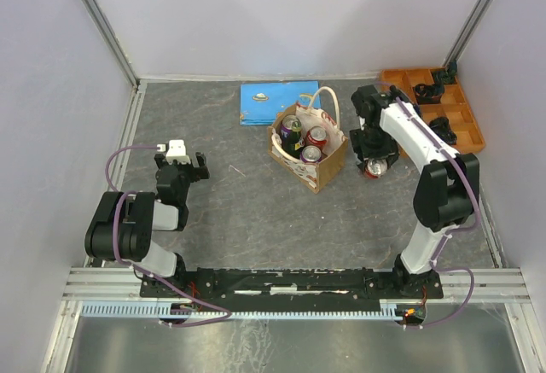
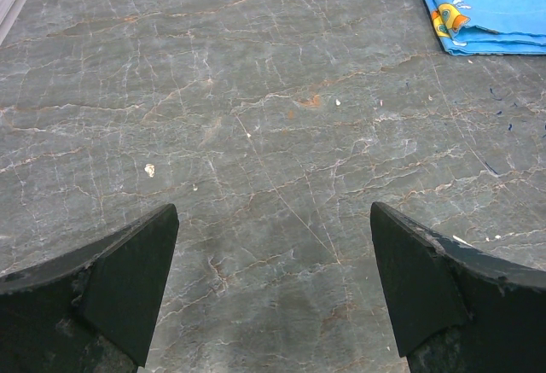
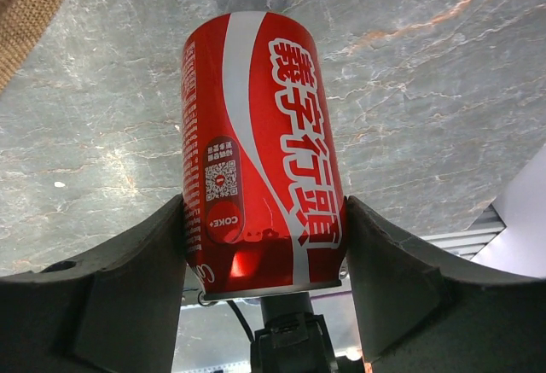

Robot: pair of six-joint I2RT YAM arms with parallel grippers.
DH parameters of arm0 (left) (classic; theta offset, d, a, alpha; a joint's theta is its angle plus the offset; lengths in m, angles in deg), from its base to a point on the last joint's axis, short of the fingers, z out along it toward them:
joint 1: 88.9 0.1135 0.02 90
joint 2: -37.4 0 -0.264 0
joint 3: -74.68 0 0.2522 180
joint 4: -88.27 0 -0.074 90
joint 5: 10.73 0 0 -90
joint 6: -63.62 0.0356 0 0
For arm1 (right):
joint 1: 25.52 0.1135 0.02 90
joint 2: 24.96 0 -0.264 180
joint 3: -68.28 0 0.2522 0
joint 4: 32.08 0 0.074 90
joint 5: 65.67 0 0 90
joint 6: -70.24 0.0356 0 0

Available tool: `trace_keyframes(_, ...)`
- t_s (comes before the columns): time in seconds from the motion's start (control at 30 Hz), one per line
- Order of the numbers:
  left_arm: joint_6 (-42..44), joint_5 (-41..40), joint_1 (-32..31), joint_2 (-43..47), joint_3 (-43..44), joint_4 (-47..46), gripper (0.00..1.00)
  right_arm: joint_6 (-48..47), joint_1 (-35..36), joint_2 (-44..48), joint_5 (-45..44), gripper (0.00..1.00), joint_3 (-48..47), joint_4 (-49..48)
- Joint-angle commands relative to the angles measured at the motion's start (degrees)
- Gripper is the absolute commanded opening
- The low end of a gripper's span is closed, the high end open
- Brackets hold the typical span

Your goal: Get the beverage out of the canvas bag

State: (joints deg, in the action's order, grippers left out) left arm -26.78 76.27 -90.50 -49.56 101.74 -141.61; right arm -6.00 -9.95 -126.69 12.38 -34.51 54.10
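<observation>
The tan canvas bag (image 1: 328, 161) with cream handles stands open at the table's middle back. Inside it are two purple cans, a red can and a dark green bottle. My right gripper (image 1: 374, 147) is just right of the bag and shut on a red Coke can (image 3: 256, 142), which also shows in the top view (image 1: 375, 167). The jaws press both sides of the can, which is outside the bag and tipped on its side, well above the table. A corner of the bag (image 3: 30, 2) shows at the upper left of the right wrist view. My left gripper (image 2: 273, 211) is open and empty over bare table at the left (image 1: 179, 166).
A folded blue cloth (image 1: 275, 102) lies behind the bag and shows in the left wrist view (image 2: 486, 6). An orange compartment tray (image 1: 461, 121) with black parts sits at the back right corner. White walls enclose the table on three sides.
</observation>
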Motion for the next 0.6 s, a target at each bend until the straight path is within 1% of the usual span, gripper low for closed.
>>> trace_keyframes(0.0, 0.14, -1.32, 0.2, -0.1, 0.2, -3.79, 0.99, 0.32, 0.45, -0.5, 0.72, 0.0, 0.21, 2.3)
trace_keyframes(0.17, 0.08, -1.3, 0.25, -0.1, 0.16, -3.9, 0.99, -0.22, 0.51, -1.43, 1.91, 0.0, 1.84, 4.16)
trace_keyframes(0.33, 0.14, -1.32, 0.2, -0.06, 0.17, -3.89, 0.99, -0.95, 0.51, -3.22, 5.58, 0.0, 3.69, 3.79)
trace_keyframes(0.43, 0.14, -1.32, 0.19, -0.06, 0.23, -3.82, 0.99, -1.29, 0.52, -4.66, 5.97, 0.02, 3.71, 3.38)
trace_keyframes(0.5, 0.14, -1.36, 0.2, -0.06, 0.23, -3.8, 0.99, -1.41, 0.51, -5.87, 5.97, 0.08, 3.39, 3.32)
trace_keyframes(0.57, 0.14, -1.31, 0.17, -0.06, 0.19, -3.85, 0.99, -1.46, 0.47, -6.7, 5.74, 0.2, 2.97, 3.25)
